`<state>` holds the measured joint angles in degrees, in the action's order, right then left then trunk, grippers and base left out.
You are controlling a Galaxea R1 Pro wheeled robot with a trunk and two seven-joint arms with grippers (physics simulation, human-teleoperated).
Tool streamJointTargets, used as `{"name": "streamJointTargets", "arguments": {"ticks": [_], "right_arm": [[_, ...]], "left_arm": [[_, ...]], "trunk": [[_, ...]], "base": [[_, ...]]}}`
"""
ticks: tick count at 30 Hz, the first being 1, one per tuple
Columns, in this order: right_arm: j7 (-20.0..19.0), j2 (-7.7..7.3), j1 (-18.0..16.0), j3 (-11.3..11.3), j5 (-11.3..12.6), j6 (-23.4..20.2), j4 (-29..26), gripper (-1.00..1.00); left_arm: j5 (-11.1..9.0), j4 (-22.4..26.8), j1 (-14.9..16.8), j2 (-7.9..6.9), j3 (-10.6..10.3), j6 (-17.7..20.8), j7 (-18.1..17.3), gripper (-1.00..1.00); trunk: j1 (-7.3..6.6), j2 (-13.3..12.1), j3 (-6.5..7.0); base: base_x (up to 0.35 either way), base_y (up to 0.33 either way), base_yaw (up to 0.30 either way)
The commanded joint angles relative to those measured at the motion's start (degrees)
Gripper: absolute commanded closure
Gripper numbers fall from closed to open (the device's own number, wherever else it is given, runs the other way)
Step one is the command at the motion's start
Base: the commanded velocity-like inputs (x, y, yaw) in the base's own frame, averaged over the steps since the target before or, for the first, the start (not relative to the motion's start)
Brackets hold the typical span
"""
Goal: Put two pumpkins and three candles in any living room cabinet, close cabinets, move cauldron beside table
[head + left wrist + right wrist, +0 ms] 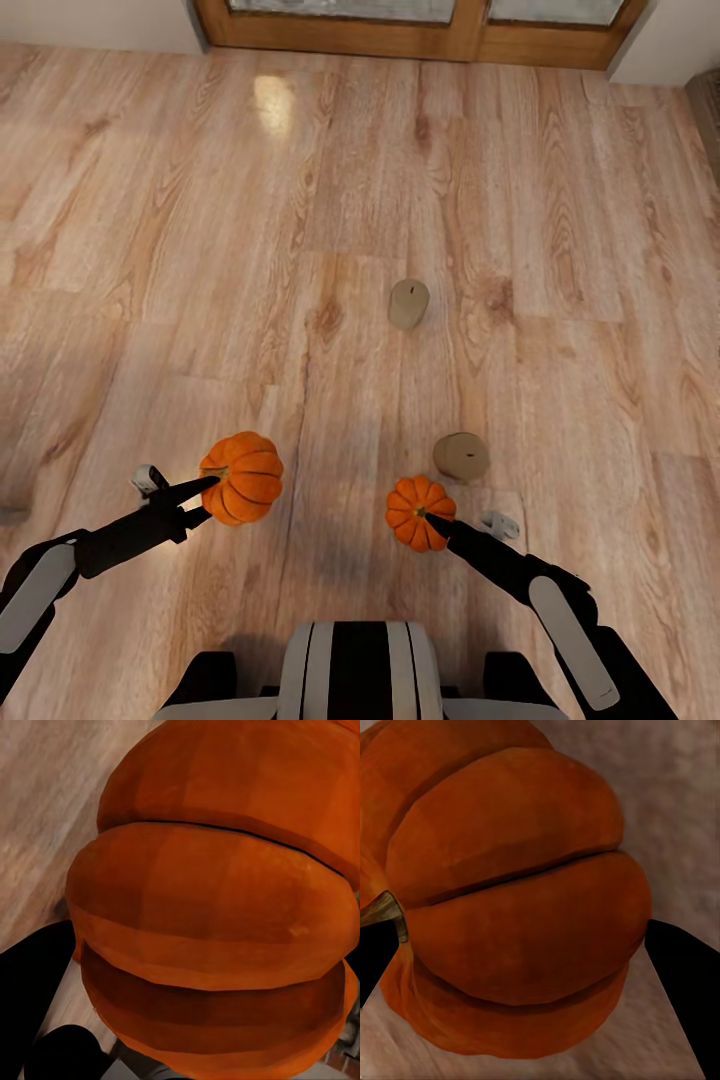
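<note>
Pumpkins, both bright-orange and ribbed, sit clamped in the fingers: the larger one point(243, 477) in the left fingers point(205, 487), the smaller one point(420, 512) in the right fingers point(437, 522), above the pale wooden plank floor point(560, 250). Two stubby beige-tan candles lie ahead on that floor, one point(461, 456) near the smaller pumpkin, another point(408, 303) farther off.

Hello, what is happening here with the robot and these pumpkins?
The robot has a pumpkin in each gripper. The left gripper is shut on the larger pumpkin, the right gripper on the smaller pumpkin. Two candles are on the wooden floor ahead, not yet collected.
</note>
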<state>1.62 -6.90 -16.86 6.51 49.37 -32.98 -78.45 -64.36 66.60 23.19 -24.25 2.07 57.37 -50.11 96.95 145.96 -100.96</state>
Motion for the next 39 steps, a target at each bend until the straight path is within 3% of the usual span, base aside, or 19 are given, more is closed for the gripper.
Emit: {"name": "streamJointTargets", "arguments": {"ticks": [1, 11, 33, 39], "right_arm": [[0.13, -0.04, -0.01, 0.08, 0.20, -0.16, -0.04, 1.00], [0.16, -0.04, -0.08, 1.08, 0.36, -1.01, 0.07, 1.00], [0.07, -0.13, -0.10, 1.31, 0.16, -1.73, -0.62, 1.00], [0.05, -0.13, -0.10, 1.31, 0.20, -1.74, -0.47, 1.00]], "left_arm": [[0.20, -0.01, 0.01, 0.00, 0.04, 0.11, -0.08, 1.00], [0.28, -0.46, 0.01, 0.00, -0.17, 0.11, -0.08, 1.00], [0.23, -0.50, 0.01, 0.00, -0.12, 0.11, -0.08, 1.00], [-0.06, -0.50, 0.01, 0.00, 0.01, 0.11, -0.08, 1.00]], "trunk": [[-0.03, 0.00, 0.20], [-0.08, -0.03, 0.65], [-0.08, -0.03, 0.65], [-0.24, -0.11, 1.97]], "base": [[0.000, 0.000, 0.000], [-0.012, 0.000, 0.000], [-0.160, 0.012, 0.000], [-0.004, 0.000, 0.000]]}}
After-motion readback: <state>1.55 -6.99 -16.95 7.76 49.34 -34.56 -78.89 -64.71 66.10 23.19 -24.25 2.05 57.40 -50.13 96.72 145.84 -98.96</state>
